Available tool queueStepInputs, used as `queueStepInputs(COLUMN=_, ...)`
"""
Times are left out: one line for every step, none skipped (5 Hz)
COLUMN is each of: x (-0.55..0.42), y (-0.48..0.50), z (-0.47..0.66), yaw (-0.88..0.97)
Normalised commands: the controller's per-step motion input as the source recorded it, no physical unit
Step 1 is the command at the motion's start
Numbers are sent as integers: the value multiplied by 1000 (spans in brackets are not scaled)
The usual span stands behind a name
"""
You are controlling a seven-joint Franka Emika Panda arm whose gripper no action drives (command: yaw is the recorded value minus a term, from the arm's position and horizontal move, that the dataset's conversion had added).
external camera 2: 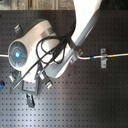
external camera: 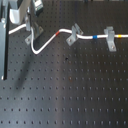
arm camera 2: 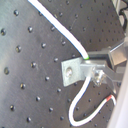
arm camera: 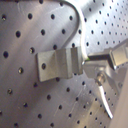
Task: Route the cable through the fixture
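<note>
One fixture (external camera: 34,31) sits under my claw (external camera: 33,22) at the first exterior view's far left; I can't tell its opening. I'd press the cable (external camera: 44,42) squarely into the slot, keeping slack.

From my remote station, all I had for surroundings was the black perforated breadboard table (external camera: 70,95), its holes in a regular grid. Light glared off it in both wrist views. A dark upright post (external camera: 4,45) stood at the first exterior view's left.
</note>
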Motion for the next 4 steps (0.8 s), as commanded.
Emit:
queueStepInputs(x=-20, y=-122, z=-108, yaw=574)
queueStepInputs(x=43, y=-227, z=-45, yaw=414)
queueStepInputs(x=120, y=-74, z=-28, yaw=446)
queueStepInputs(x=143, y=-75, z=-127, yaw=546)
